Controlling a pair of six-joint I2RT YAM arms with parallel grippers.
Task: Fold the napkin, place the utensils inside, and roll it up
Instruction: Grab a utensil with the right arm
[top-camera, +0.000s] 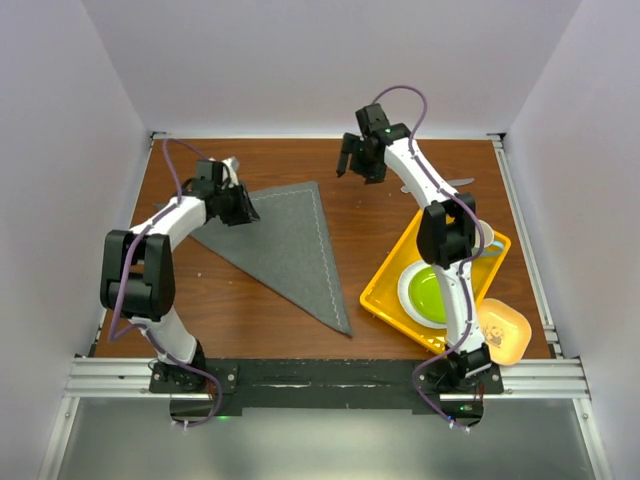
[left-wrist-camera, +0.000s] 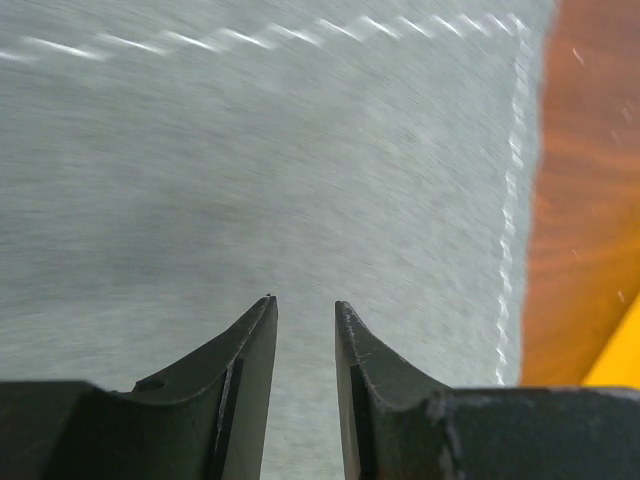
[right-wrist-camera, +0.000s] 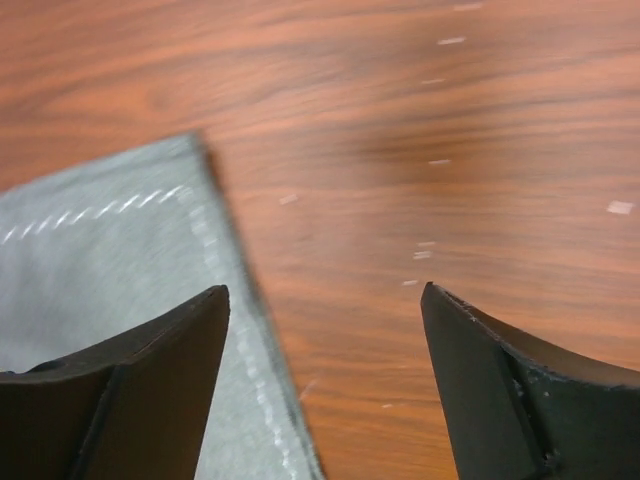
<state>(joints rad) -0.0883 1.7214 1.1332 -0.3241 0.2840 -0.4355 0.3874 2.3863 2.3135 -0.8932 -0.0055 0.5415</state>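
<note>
The dark grey napkin (top-camera: 285, 245) lies flat on the wooden table as a triangle, its point toward the near edge. My left gripper (top-camera: 248, 208) hovers over its far left part. In the left wrist view the gripper (left-wrist-camera: 305, 302) has its jaws a narrow gap apart, with only the napkin (left-wrist-camera: 250, 150) below and nothing between them. My right gripper (top-camera: 347, 165) is wide open and empty just beyond the napkin's far right corner. In the right wrist view the gripper (right-wrist-camera: 325, 290) is over the bare table beside that corner of the napkin (right-wrist-camera: 110, 260). A slim silvery utensil (top-camera: 462, 182) lies behind the right arm, partly hidden.
A yellow tray (top-camera: 385, 290) at the right holds a white dish with a green plate (top-camera: 432, 292); the right arm crosses over it. A yellow bowl (top-camera: 505, 330) sits at the near right. The tray's corner (left-wrist-camera: 620, 360) shows in the left wrist view.
</note>
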